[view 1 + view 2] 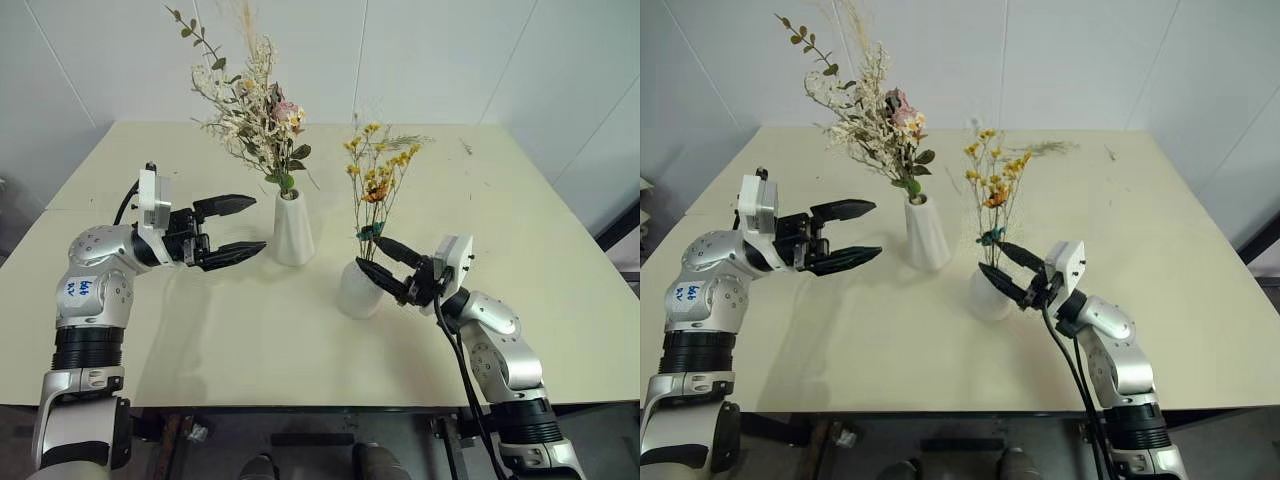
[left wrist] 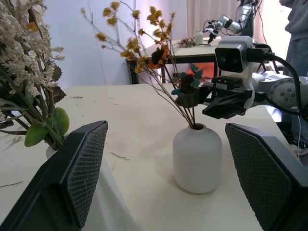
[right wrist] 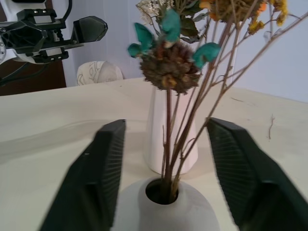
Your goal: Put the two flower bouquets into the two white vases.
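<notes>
White walls back your cream table. At nine o'clock, your left gripper hangs wide, empty. The rose bouquet stands in the tall vase at centre. At four o'clock from it, the yellow bouquet sits in the round vase; your right gripper straddles its stems, parted.

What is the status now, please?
Both grippers open: left gripper, right gripper. Rose bouquet in tall vase; yellow bouquet in round vase. Nothing obstructing.
</notes>
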{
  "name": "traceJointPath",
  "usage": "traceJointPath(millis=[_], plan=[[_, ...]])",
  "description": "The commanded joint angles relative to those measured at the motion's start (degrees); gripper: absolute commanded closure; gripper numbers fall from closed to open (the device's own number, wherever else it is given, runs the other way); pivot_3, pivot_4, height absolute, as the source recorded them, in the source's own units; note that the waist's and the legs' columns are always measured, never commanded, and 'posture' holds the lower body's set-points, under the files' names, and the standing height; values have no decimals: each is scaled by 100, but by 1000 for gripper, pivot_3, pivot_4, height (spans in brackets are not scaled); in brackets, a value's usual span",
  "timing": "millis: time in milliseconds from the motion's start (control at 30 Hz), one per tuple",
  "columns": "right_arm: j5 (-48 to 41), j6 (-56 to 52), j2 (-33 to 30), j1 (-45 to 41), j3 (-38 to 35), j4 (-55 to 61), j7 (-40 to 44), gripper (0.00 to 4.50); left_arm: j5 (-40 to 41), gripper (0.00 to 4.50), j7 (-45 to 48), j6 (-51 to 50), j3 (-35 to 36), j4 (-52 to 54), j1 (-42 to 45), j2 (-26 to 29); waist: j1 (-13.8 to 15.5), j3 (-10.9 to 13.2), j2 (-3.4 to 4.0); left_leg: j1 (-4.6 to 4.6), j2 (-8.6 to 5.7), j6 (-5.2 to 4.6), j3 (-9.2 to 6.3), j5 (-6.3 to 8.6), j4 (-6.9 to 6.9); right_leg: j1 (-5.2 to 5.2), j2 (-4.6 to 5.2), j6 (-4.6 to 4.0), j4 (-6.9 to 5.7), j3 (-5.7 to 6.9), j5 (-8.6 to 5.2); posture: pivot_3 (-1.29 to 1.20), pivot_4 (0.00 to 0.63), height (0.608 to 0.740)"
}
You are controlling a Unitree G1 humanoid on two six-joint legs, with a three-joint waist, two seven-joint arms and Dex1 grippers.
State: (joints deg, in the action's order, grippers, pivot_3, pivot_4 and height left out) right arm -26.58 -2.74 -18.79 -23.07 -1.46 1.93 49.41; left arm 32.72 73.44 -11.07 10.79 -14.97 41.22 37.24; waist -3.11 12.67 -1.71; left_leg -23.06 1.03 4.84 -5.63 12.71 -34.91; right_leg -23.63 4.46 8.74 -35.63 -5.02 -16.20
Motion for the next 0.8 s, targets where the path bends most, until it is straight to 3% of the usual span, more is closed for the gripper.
traceJointPath(millis=[33,100,300,500,800], plan=[[-182,-87,-247,83,-236,399,56,517,14,305,43,6,87,80,79,132,4,0,0,0,0,0,0,0,0,0,0,0,0,0,0,0,150,740],[-221,-154,-367,138,-301,498,55,24,15,305,47,3,91,89,69,140,9,0,0,0,0,0,0,0,0,0,0,0,0,0,0,0,150,740],[-515,-664,-1316,632,-788,942,393,24,34,305,144,-94,143,188,-98,368,22,0,0,-3,0,-1,0,1,2,0,0,-1,8,0,-1,0,150,740],[-603,-599,-2450,860,-1365,680,1280,24,13,305,367,-69,364,87,-448,868,-13,1,1,0,1,-2,5,3,2,1,0,-6,10,-1,-4,0,150,740],[-173,-186,-3272,-326,-1038,-1055,2607,24,-281,305,421,521,552,-142,-1098,1218,-5,2,2,3,4,-3,18,1,-6,2,3,-42,18,-3,-23,0,150,740]])
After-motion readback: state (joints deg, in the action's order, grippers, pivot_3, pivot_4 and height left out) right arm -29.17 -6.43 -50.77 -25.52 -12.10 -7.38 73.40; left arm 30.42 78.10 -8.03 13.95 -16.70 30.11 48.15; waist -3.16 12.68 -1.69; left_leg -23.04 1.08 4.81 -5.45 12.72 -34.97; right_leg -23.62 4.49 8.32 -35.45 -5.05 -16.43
